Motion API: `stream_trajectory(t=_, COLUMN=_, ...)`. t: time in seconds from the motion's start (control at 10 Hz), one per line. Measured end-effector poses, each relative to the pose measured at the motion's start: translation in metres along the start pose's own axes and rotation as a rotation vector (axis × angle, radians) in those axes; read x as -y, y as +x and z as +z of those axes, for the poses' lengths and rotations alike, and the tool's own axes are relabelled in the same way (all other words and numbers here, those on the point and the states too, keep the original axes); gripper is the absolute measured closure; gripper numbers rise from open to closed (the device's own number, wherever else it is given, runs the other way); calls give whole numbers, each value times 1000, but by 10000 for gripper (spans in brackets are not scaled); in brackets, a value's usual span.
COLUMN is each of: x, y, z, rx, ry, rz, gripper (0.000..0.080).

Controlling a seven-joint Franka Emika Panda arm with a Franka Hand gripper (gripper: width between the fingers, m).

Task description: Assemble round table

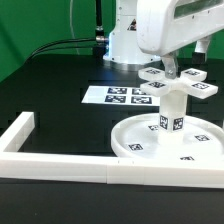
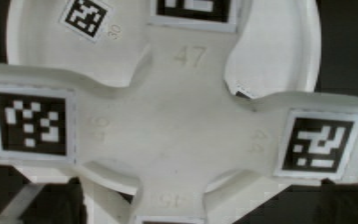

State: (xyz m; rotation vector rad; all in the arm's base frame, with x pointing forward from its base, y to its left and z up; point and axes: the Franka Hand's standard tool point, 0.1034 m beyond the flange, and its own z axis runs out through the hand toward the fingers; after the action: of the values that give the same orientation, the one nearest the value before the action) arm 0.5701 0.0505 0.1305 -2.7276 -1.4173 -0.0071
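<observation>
Round table parts are stacked up on the exterior view's right. The round disc lies flat on the black table, rim up. The cylinder leg stands upright near its middle, tags showing on its side. On top of the leg sits the cross-shaped piece, level, its four arms spreading out and each carrying a tag.

The gripper hangs straight over the hub of the cross, very close to it. From this side I cannot tell whether a fingertip touches the plastic. The jaws are spread wide, with nothing caught between them.

From the wrist view the cross-shaped piece fills nearly everything. Two of its arm tags face the lens, and the pale round disc shows behind it with more tags at its far side. The fingers themselves are not clear in this view.

Beyond the stack, toward the arm's base, the marker board lies flat on the table, well apart from the disc. The white frame runs along the near edge, then turns back at the exterior view's left. The disc rests just beside its long bar.
</observation>
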Motion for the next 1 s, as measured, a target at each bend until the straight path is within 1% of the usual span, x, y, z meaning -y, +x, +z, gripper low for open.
stream_trajectory(t=0.2, x=-2, y=-2, z=1, rx=4, ry=-11, rz=-235, gripper=151)
stream_trajectory(t=0.6, x=-4, y=-7, z=3, rx=42, ry=-23, rz=-570, gripper=151)
stream_trajectory(t=0.7, x=-5, y=-8, z=4, rx=40, ry=-31, rz=-623, gripper=151)
stream_trajectory(t=1.0, x=-4, y=-12, z=11, rx=45, ry=-20, rz=-635, gripper=151)
